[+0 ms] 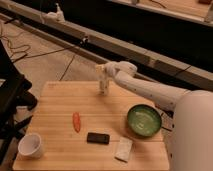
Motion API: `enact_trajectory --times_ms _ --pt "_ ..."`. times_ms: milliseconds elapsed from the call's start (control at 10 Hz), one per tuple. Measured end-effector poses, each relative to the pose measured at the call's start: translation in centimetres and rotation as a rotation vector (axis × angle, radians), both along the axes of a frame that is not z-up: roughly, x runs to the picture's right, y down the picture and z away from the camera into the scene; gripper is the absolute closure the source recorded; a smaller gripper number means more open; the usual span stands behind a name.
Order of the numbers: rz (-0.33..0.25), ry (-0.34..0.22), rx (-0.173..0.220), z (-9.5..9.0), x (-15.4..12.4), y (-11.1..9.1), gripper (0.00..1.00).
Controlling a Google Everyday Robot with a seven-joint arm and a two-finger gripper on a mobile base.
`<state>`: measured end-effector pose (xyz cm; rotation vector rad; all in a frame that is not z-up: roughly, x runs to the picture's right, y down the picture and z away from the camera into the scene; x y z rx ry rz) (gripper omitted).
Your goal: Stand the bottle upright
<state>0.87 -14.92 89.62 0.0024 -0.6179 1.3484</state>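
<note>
Warm, dim indoor light; the gripper [104, 76] near the table's [55, 105] far edge looks soft, background dark.

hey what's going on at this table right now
A white robot arm reaches across a wooden table, and its gripper is in the air near the table's far edge. Nearer the camera lie an orange carrot-like piece, a black rectangular object and a flat whitish packet. A green bowl is on the right, and a white cup at the near left corner.
</note>
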Motion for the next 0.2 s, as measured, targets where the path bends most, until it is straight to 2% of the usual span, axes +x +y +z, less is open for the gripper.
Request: enact_trajectory --times_ms 200 --pt "0.007 -0.003 -0.006 -0.12 -0.10 0.09 0.39"
